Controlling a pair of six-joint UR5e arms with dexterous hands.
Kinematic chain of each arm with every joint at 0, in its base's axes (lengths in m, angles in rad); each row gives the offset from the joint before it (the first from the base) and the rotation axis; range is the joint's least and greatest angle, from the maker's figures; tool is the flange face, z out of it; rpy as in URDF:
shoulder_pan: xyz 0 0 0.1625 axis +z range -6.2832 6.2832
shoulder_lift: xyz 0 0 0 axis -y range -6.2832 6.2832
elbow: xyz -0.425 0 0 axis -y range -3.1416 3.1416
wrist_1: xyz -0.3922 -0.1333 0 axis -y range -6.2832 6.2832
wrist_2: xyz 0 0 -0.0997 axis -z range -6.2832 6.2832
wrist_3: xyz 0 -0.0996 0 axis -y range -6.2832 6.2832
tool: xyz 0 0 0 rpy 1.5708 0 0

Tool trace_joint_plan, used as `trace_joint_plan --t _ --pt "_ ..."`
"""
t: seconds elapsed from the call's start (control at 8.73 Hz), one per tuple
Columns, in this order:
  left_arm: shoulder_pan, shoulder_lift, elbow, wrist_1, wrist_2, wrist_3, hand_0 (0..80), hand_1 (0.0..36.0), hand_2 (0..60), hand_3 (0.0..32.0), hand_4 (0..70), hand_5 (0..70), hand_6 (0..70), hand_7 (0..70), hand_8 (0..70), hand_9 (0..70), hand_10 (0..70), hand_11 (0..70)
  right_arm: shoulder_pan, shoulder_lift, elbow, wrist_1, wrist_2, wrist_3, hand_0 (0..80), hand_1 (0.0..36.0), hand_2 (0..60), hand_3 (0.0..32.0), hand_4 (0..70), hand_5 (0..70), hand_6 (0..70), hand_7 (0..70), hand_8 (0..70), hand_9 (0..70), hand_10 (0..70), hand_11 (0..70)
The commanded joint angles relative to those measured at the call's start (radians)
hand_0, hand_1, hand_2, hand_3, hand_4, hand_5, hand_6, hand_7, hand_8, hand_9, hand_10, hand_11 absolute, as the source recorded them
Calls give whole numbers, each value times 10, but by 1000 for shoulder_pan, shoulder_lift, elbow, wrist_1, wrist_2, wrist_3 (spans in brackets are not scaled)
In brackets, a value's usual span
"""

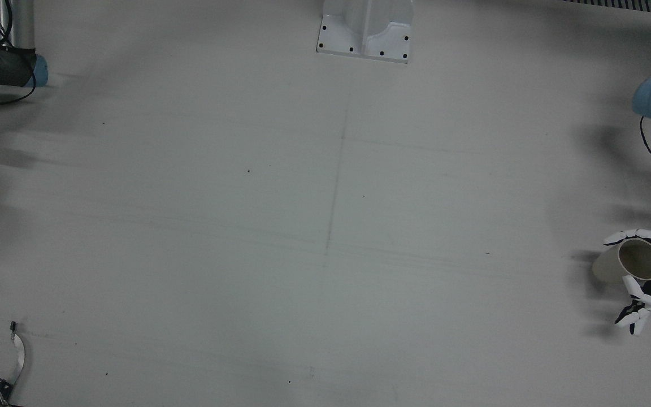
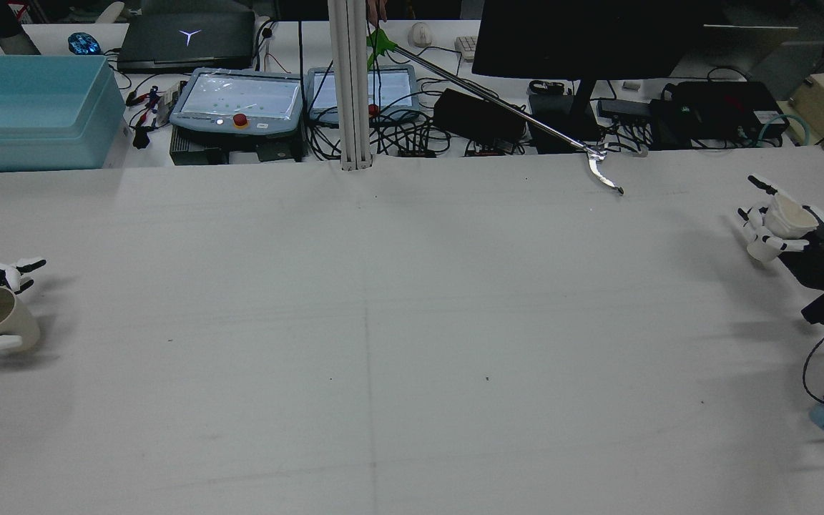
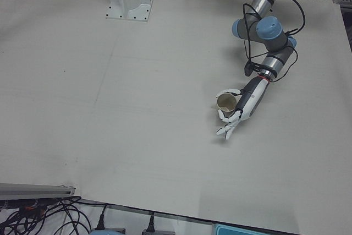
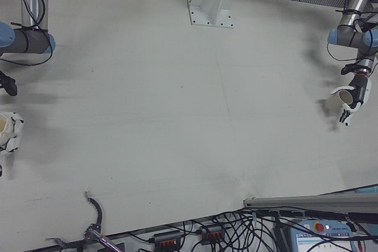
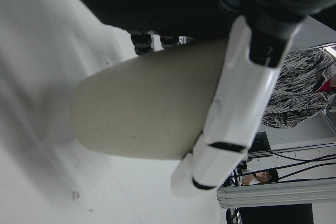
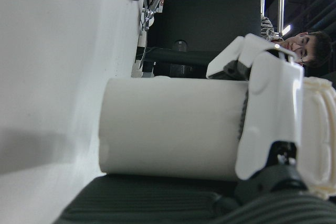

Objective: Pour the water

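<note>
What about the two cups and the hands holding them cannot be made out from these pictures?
- Water level: the left hand's cup interior is dim in the front view; no water discernible.
- Right hand's cup: small in the rear view, cut by the right-front view's left edge.
- Right hand: absent from the front view.

A pale grey-white table (image 2: 412, 343) spans the scene, faintly scuffed, with a thin seam down its middle. A white mounting bracket (image 1: 365, 31) is bolted at its edge.
</note>
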Motion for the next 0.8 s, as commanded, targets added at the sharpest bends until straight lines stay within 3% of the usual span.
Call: trace_joint_plan --t 0.0,0.11,0.23,0.69 --pt "8 0 30 -14 0 5 628 191 0 0 260 700 77 55 5 0 0 6 28 -42 84 18 -3 9 547 205 0 208 0 67 78 0 5 0 0 0" --pt "10 0 52 -28 0 5 572 145 0 0 280 327 67 41 3 0 0 0 53 -47 95 16 -4 6 543 200 0 232 0 62 69 0 3 0 0 0" --pt "10 0 65 -37 0 5 544 119 0 0 289 21 61 32 2 0 0 0 62 -47 104 16 -7 3 538 199 0 240 0 60 70 0 4 0 0 0" --pt "0 0 70 -67 3 12 533 104 0 0 271 0 55 23 1 0 0 0 85 -49 130 15 -13 2 537 208 31 300 0 60 65 0 3 0 0 0"
